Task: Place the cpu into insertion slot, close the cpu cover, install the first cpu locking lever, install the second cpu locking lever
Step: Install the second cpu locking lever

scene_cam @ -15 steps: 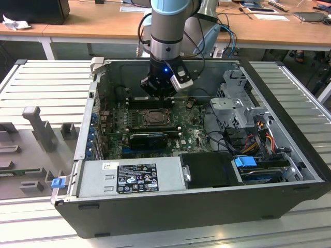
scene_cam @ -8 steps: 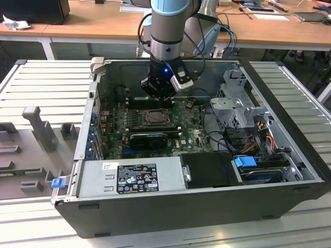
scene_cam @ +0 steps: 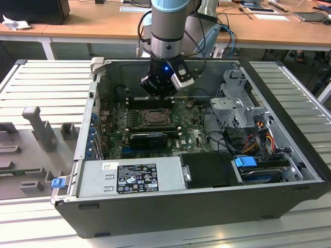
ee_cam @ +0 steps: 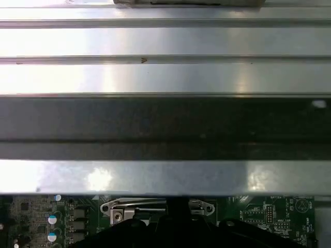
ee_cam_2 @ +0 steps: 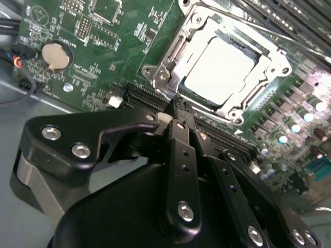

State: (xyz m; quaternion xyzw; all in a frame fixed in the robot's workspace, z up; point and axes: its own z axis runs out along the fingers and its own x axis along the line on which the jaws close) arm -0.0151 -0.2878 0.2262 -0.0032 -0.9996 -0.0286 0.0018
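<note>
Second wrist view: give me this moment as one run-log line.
gripper: shut, empty, above board beside socket | cpu: seated in insertion slot | cpu cover: down over cpu

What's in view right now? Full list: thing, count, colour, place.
computer case: 1, dark grey, open on the ribbed metal table
motherboard: 1, green, on the case floor
cpu: 1, pale silver, seated in the insertion slot
cpu cover: 1, silver, down around the cpu
coin battery: 1, silver, on the motherboard
power supply: 1, grey, at the case's near wall
desk: 1, wooden, behind
arm: 1, grey and blue, above the case
tool: 1, black, fingers together, beside the slot, empty
</note>
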